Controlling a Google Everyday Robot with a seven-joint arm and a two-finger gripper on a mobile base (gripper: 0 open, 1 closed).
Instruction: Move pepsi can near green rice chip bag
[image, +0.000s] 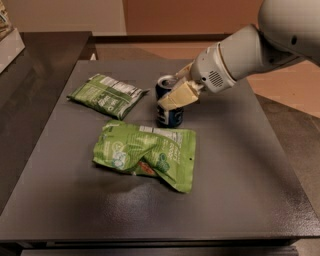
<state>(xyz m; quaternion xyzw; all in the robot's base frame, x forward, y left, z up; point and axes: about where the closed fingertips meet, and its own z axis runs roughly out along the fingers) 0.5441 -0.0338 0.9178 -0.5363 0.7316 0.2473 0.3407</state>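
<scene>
The gripper (170, 91) has its jaws opening around the upright pepsi can (169, 116), which stands on the tabletop (245, 170), just behind the green rice chip bag (145, 152).

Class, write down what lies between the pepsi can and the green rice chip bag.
Nothing: in the camera view the pepsi can stands right at the far edge of the green rice chip bag.

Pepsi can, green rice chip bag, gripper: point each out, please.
pepsi can (169, 118), camera view, lower blue body below the finger.
green rice chip bag (145, 152), camera view, middle of the wrinkled front.
gripper (169, 91), camera view, midway between fingertips, around the can.
</scene>
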